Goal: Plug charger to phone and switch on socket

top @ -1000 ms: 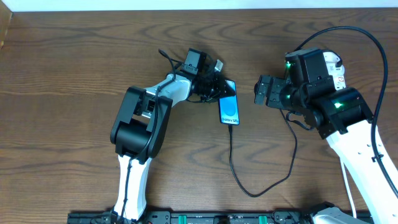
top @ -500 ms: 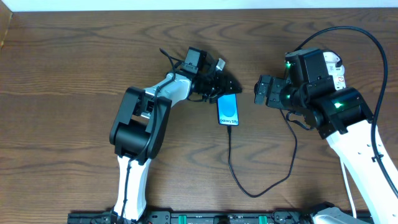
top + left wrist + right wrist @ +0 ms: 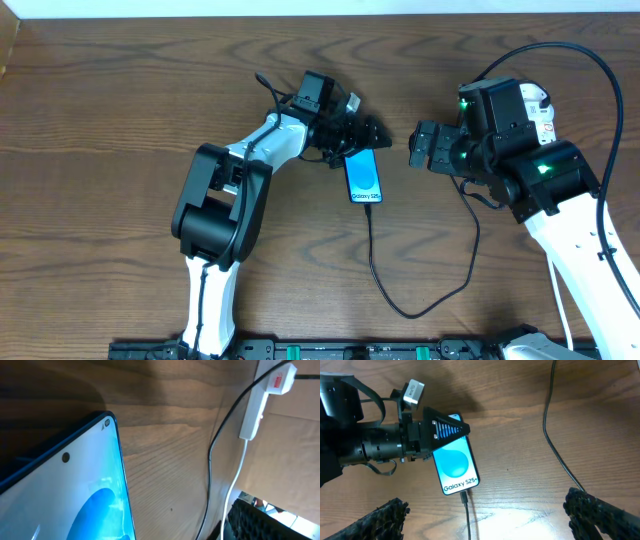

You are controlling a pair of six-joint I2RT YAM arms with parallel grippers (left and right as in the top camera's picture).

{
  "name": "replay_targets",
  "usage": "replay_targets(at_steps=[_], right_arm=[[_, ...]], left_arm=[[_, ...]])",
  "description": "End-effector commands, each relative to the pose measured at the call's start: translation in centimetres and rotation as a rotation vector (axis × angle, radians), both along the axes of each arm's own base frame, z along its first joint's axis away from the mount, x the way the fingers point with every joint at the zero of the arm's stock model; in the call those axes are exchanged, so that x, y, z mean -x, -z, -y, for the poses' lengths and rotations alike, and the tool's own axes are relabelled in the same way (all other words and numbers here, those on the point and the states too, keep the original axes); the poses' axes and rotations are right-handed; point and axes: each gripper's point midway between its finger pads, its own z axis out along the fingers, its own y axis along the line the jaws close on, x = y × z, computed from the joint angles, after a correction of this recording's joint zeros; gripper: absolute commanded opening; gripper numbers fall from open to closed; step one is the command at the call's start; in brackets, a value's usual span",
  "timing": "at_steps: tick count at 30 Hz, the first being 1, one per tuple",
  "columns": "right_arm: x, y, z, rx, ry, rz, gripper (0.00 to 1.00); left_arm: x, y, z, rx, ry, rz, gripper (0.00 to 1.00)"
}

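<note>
The phone (image 3: 364, 177) lay face up on the table (image 3: 120, 120), with the charger (image 3: 375, 270) seemingly seated in its near end, so only the switch looked undone. The left gripper (image 3: 368, 138) sat over the phone's far end with jaws apart, one finger overlapping the screen. The chief risk was that finger catching the edge on withdrawal, dragging the phone and tugging the plug loose. The right gripper (image 3: 413, 146), spread wide and empty, faced the phone from well above the table, off to its right. The socket (image 3: 254, 407) lay far right with its white cord (image 3: 235, 480), mostly hidden under the right arm from overhead. The charger's slack looped near that arm and could snag as it turned for the switch.
</note>
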Motion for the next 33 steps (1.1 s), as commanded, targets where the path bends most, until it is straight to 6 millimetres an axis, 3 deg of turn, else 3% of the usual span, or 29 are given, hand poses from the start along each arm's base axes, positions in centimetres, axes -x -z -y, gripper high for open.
replay_targets(at_steps=[1,10,33], right_arm=[[-0.1,-0.5,0.1,0.006,-0.003,0.018,0.99],[-0.2,-0.6,0.1,0.004,-0.002,0.025,0.99],[-0.2,-0.6,0.1,0.004,-0.003,0.025,0.99]], left_arm=[[0.4,6.1,-3.5,-0.246,-0.08,-0.04,0.91],[1.0,7.4,-5.5,-0.371,-0.109,-0.07,0.91],[1.6,7.8,-6.0,-0.403,-0.109,-0.094,0.91]])
